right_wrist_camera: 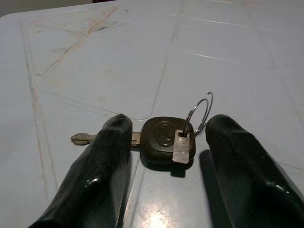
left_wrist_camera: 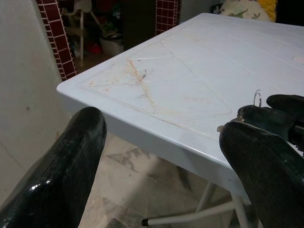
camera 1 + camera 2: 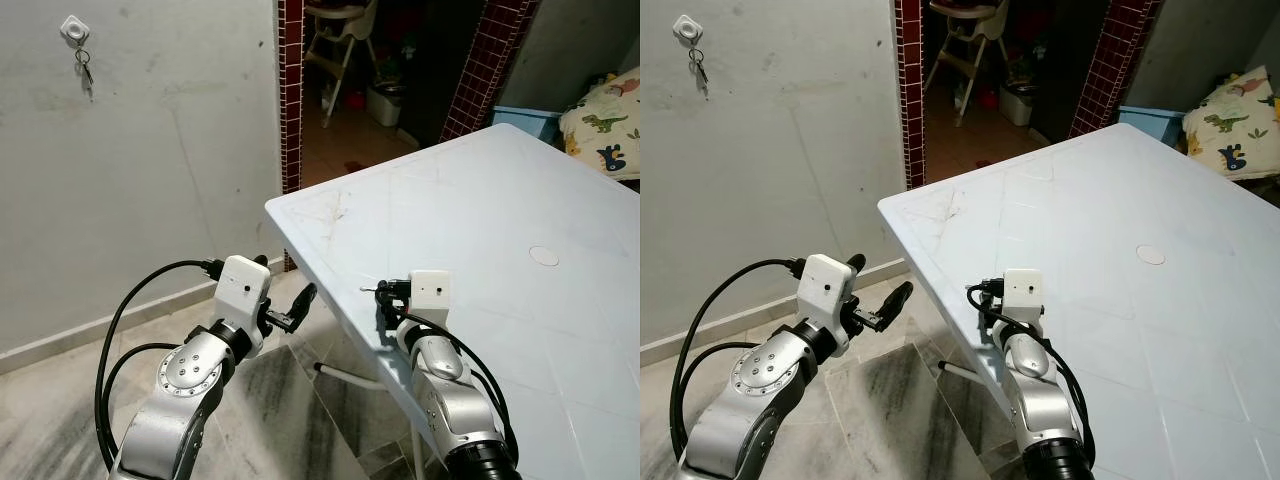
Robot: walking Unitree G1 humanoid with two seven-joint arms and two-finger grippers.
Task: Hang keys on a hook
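right hand [image 1: 164, 156] down at the near edge of the worktop [image 3: 480, 220], fingers wide, straddling the key [image 1: 161, 137] without touching. lying flat right between the two pads, blade across the opening and ring [image 1: 202, 110] tipped up beyond. left hand [image 3: 290, 310] also wide, off the corner over the floor, holding nothing. right clearly nearer. hook [image 3: 73, 30] far off on the wall, up left, already carrying keys.
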